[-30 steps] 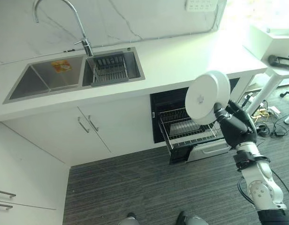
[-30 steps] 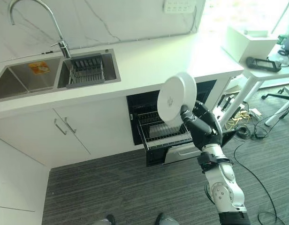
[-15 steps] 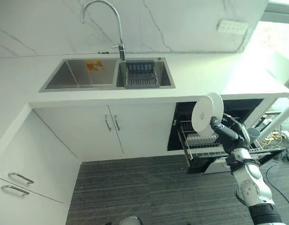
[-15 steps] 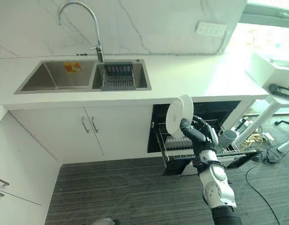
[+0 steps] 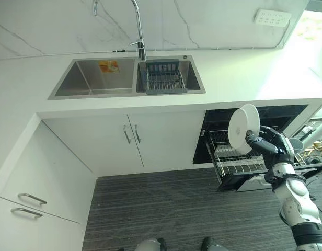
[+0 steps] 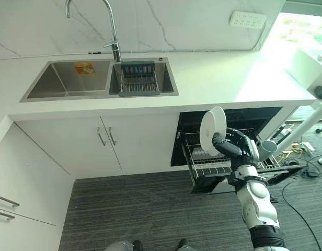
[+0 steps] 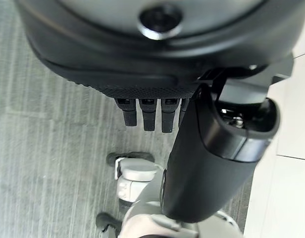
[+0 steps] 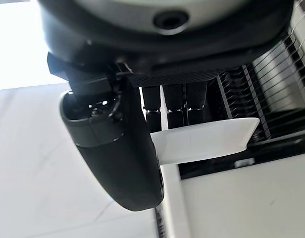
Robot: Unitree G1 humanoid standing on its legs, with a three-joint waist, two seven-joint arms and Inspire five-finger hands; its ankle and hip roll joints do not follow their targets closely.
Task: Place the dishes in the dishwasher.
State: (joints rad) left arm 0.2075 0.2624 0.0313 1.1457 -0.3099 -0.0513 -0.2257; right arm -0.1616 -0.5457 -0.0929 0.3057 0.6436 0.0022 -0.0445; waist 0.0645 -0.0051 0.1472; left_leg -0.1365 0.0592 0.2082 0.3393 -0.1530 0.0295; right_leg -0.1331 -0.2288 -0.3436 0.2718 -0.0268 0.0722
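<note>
A round white plate [image 5: 243,128] stands on edge in my right hand [image 5: 273,149], whose fingers and thumb are curled round its rim. It hangs above the front left part of the dishwasher's pulled-out wire rack [image 5: 239,163]. The right wrist view shows the plate's edge [image 8: 202,141] pinched between the thumb [image 8: 118,153] and the fingers [image 8: 175,106], with the rack's tines [image 8: 271,84] behind. No dishes stand in the rack under the plate. My left hand [image 7: 147,111] hangs over the grey floor, fingers relaxed and holding nothing.
The white counter edge [image 5: 255,102] overhangs the open dishwasher. A grey cup [image 6: 266,149] sits at the rack's right end. To the left are cabinet doors [image 5: 129,138], with a double sink [image 5: 93,78] holding a drain basket [image 5: 162,78] above them.
The whole picture has shifted because the camera moved. My right hand has carried the plate lower and farther out, closer to the rack, still holding it on edge.
</note>
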